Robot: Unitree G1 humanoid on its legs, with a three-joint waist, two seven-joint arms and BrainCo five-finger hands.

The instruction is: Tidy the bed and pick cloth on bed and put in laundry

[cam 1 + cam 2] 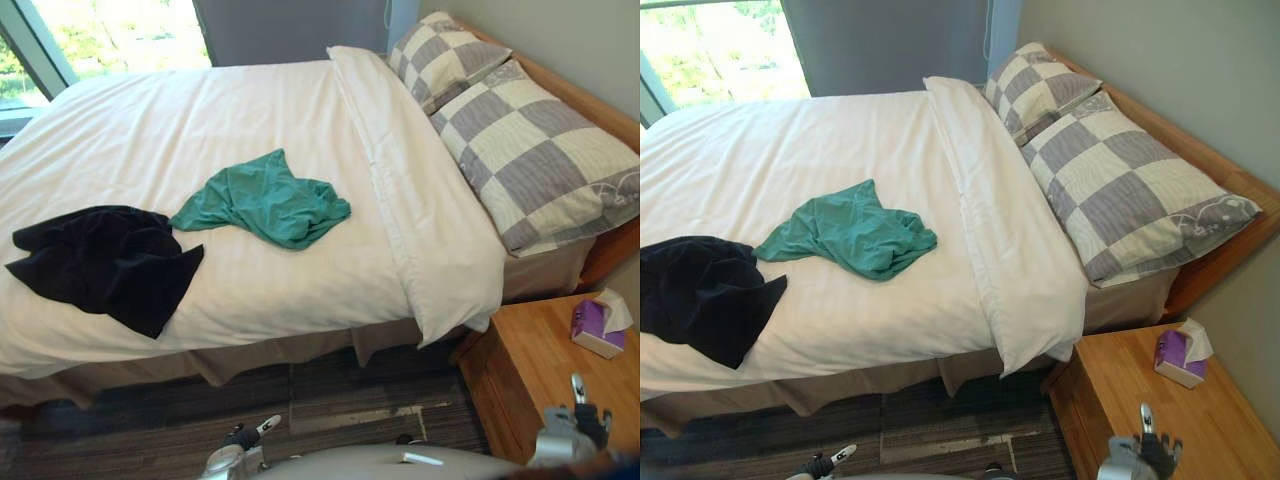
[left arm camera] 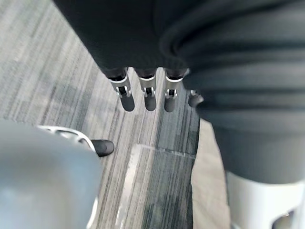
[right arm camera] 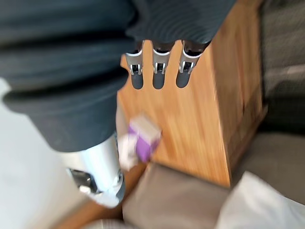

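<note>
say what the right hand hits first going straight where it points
Likely the wooden nightstand, straight ahead of the right hand; the purple tissue box sits off to one side. Depth is unclear.

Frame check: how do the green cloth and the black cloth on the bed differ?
The green cloth is teal and lies near the middle of the white duvet. The black cloth lies to the green one's left, closer to the near edge. The black cloth also spreads a bit wider than the green cloth. Both lie crumpled on that duvet.

two checked pillows (image 1: 530, 150), wooden nightstand (image 1: 535, 355), purple tissue box (image 1: 597, 327), striped carpet (image 1: 330, 392)
</note>
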